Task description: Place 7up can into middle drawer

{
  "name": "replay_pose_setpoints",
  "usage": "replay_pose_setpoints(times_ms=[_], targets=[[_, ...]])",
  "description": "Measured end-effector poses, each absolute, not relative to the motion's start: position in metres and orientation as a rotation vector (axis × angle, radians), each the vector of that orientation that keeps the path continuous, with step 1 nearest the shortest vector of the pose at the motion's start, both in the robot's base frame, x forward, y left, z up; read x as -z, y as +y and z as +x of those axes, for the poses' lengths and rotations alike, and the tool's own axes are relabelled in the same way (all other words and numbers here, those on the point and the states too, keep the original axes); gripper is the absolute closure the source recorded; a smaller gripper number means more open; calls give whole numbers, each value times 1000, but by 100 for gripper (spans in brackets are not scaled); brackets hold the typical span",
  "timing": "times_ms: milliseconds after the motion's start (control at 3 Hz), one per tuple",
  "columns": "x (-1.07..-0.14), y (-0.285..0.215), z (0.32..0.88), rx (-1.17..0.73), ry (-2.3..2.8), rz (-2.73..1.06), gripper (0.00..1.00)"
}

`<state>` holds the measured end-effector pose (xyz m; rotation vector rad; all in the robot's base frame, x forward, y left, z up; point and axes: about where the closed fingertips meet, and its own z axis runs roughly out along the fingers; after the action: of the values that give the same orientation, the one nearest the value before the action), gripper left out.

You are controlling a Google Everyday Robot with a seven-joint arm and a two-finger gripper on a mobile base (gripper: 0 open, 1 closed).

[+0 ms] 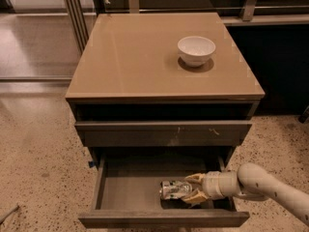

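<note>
The middle drawer [130,190] is pulled out at the bottom of the cabinet, and its flat grey floor shows. The 7up can [170,190], silver with green print and dented, is held on its side just above the drawer floor towards the right. My gripper [189,190] reaches in from the right, low inside the drawer. Its two tan fingers [195,178] sit above and below the can's right end and hold it. The pale arm [270,185] runs off to the lower right.
A white bowl [196,49] stands on the tan cabinet top [135,57] at the back right. A shut drawer front with small pale scratches [164,132] is just above the open drawer. Speckled floor lies on the left, and a dark cabinet stands on the right.
</note>
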<state>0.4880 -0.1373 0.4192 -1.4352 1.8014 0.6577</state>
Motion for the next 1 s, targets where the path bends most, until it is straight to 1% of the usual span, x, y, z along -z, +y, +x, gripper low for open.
replay_pose_setpoints(times_ms=[1000], targets=[[-373,-138,530,-634,1794,-1452,100]])
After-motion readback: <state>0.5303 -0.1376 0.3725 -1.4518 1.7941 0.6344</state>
